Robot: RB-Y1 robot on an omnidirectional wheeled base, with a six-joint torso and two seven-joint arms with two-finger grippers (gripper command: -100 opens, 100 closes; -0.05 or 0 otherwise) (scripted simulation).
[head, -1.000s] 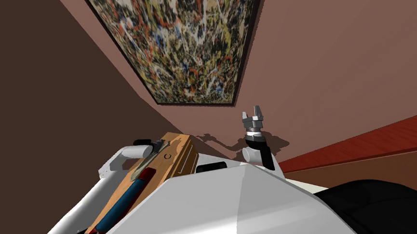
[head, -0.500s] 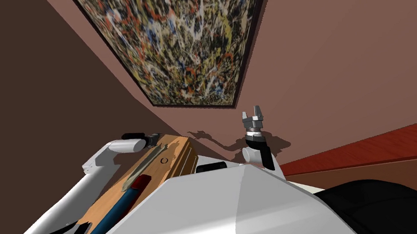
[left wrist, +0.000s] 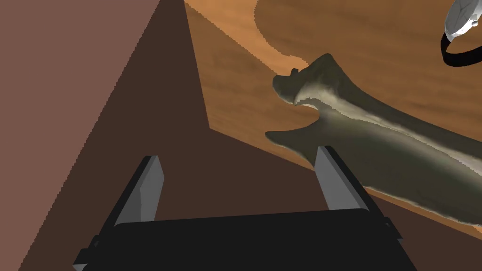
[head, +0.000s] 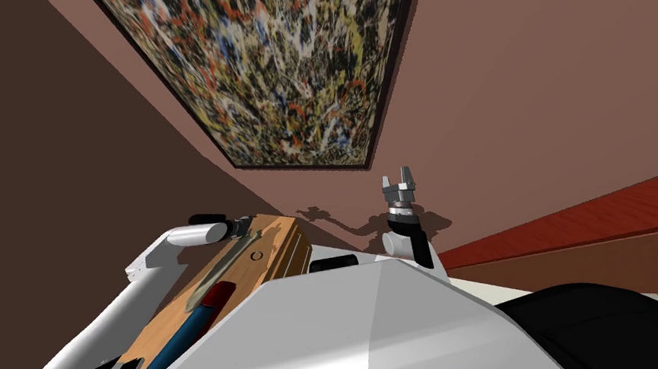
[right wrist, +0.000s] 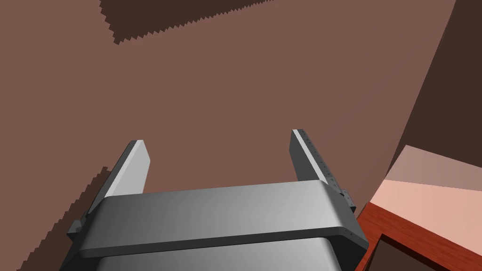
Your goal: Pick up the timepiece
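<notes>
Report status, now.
Left gripper open, at edge of wooden top. Right gripper open, raised. Watch untouched, beyond. Long olive-grey object partly between.

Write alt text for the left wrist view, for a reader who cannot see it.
The left hand, fingers open, hovers at the edge of a wooden top, one finger in front of a long olive-grey object with a forked end. A grey-faced watch on a black strap lies on the wood beyond that object, apart from the hand.
</notes>
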